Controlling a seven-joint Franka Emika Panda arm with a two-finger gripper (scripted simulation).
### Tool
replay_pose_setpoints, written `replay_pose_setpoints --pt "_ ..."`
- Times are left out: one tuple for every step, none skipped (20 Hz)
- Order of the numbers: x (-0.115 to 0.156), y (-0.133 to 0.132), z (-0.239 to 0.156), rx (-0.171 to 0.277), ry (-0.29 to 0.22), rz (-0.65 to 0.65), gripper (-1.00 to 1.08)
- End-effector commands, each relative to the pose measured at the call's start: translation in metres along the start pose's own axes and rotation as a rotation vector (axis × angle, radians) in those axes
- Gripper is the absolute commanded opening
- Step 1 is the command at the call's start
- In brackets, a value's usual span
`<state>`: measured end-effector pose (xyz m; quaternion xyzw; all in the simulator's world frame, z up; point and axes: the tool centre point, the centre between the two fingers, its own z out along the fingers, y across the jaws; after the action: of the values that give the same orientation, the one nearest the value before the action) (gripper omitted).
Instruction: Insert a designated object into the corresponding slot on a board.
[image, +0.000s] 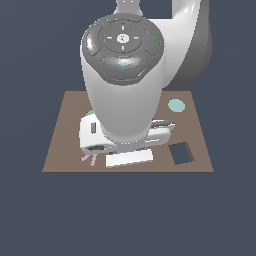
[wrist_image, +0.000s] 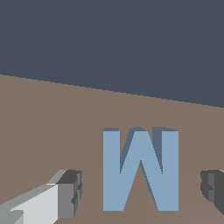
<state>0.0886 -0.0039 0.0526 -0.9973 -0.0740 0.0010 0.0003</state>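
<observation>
In the wrist view the light-blue M-shaped block (wrist_image: 141, 175) lies flat on the brown board (wrist_image: 52, 131). My gripper (wrist_image: 140, 192) is open and straddles it. One finger (wrist_image: 68, 192) stands clear of the block on one side, and the other finger (wrist_image: 214, 190) stands clear on the opposite side. Neither pad touches the block. In the exterior view the arm hangs over the middle of the board (image: 62, 150) and hides most of the block.
A dark square hole (image: 181, 153) sits near the board's front on the exterior view's right. A pale teal disc (image: 176, 105) lies at the back right. A pink piece (image: 89, 159) and a green blob (image: 90, 113) peek out on the left.
</observation>
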Motion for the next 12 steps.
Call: replay_pose_setpoints --pt "0.003 0.001 0.002 -0.001 0.002 -0.004 1.0" --pt "0.004 0.001 0.002 -0.001 0.002 -0.004 1.0" --pt "0.004 0.001 0.003 -0.001 0.002 -0.005 1.0" --pt "0.004 0.001 0.003 -0.001 0.002 -0.005 1.0" --pt "0.003 0.001 0.003 -0.001 0.001 -0.004 1.0" --pt "0.003 0.001 0.003 -0.001 0.001 -0.004 1.0" --pt "0.003 0.001 0.004 -0.001 0.001 -0.004 1.0" --pt "0.003 0.001 0.006 -0.001 0.001 -0.004 1.0" --pt "0.004 0.001 0.009 -0.001 0.001 -0.004 1.0" --pt "0.004 0.001 0.013 -0.001 0.002 -0.004 1.0" --pt "0.004 0.001 0.016 -0.001 0.002 -0.004 1.0" --pt "0.004 0.001 0.019 -0.001 0.002 -0.004 1.0"
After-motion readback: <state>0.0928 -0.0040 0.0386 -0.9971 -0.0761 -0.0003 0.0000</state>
